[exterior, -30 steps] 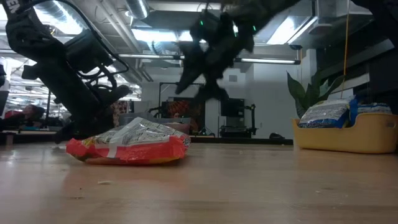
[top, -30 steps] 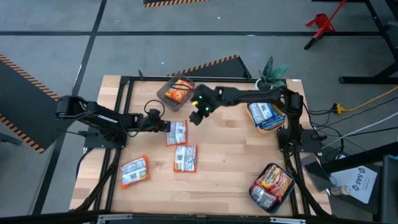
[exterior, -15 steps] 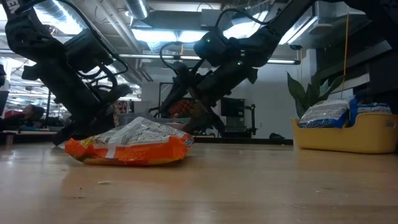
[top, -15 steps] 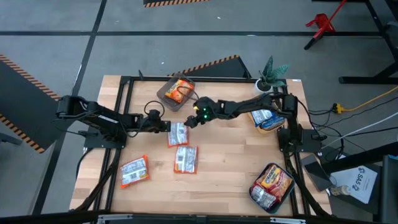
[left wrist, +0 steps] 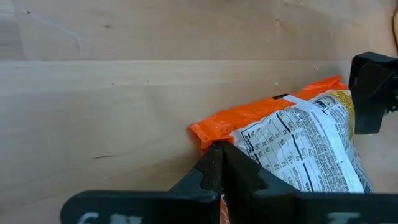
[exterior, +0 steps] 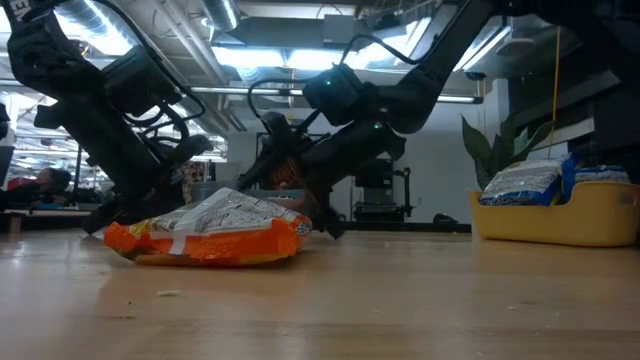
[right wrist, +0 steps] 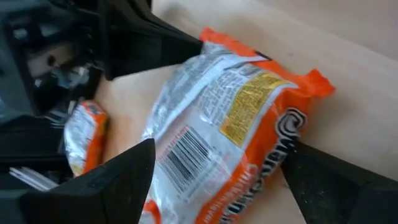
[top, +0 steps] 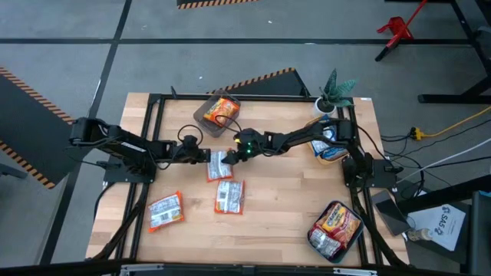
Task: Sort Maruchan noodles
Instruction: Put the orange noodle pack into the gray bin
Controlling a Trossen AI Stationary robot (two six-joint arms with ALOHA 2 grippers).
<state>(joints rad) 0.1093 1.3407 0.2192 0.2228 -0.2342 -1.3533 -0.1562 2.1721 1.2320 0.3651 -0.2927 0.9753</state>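
- High view: the left pincer [top: 205,154] lies low over the pale wooden surface [top: 284,207], its tips at the left edge of an orange-and-white crinkly noodle packet [top: 219,165] near the middle.
- The right pincer [top: 232,156] reaches across from the right and sits at the same packet's right edge, so the packet lies between the two pincers.
- Two more orange-and-white packets lie flat on the surface: one just below the middle packet [top: 229,195], one nearer the front left [top: 165,211].
- A grey tray [top: 204,115] at the back holds an orange packet; a yellow bin [top: 331,155] at the right holds blue-white packets [top: 328,138]; a teal bin [top: 317,244] at the front right holds red-orange and white packets.
- Low view: an orange-and-white packet [exterior: 205,232] lies on the surface, and the yellow bin [exterior: 560,222] carries a blue-white packet [exterior: 525,184] above its rim.
- Left wrist view: the left pincer [left wrist: 219,167] has its fingers closed together, nipping the orange edge of the middle packet [left wrist: 298,149].
- Right wrist view: the right pincer [right wrist: 214,171] is spread wide, one finger [right wrist: 112,180] on each side of the middle packet [right wrist: 230,137], which rests on the surface between them; whether the pads touch it I cannot tell.
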